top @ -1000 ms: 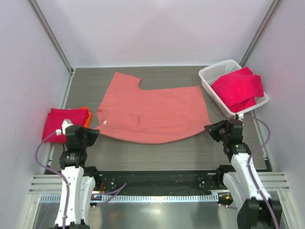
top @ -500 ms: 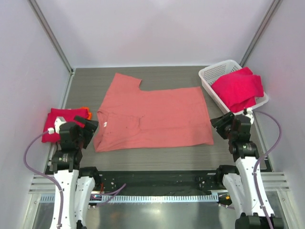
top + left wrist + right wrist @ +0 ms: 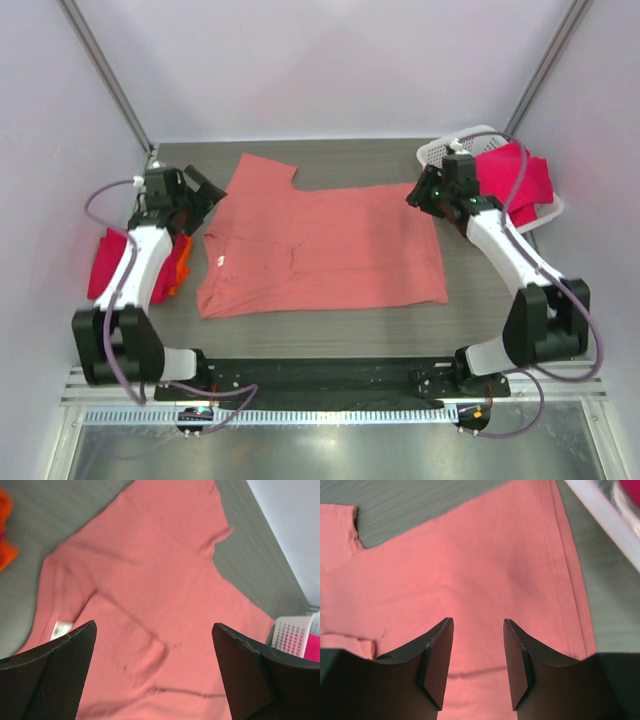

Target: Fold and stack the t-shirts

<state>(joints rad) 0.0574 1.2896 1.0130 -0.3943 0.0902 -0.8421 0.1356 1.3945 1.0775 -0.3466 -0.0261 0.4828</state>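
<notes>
A salmon-pink t-shirt (image 3: 320,245) lies spread flat on the grey table, its white neck label (image 3: 220,263) at the left; it fills the left wrist view (image 3: 165,605) and the right wrist view (image 3: 470,575). My left gripper (image 3: 208,187) hangs open above the shirt's far left sleeve, nothing between its fingers (image 3: 60,675). My right gripper (image 3: 422,193) is open over the shirt's far right corner, also empty (image 3: 477,625). A crimson-red t-shirt (image 3: 525,185) lies in the white basket (image 3: 440,158). Another folded red one (image 3: 105,265) sits at the left edge.
An orange cloth (image 3: 180,262) peeks from under the left arm beside the folded red shirt. The basket's white rim (image 3: 600,515) runs close to the right gripper. The table's dark front rail (image 3: 320,372) lies near the arm bases.
Both grippers let go of the shirt's near edge and opened. Both arms swung from the near edge to the far corners of the shirt. The shirt now lies flat.
</notes>
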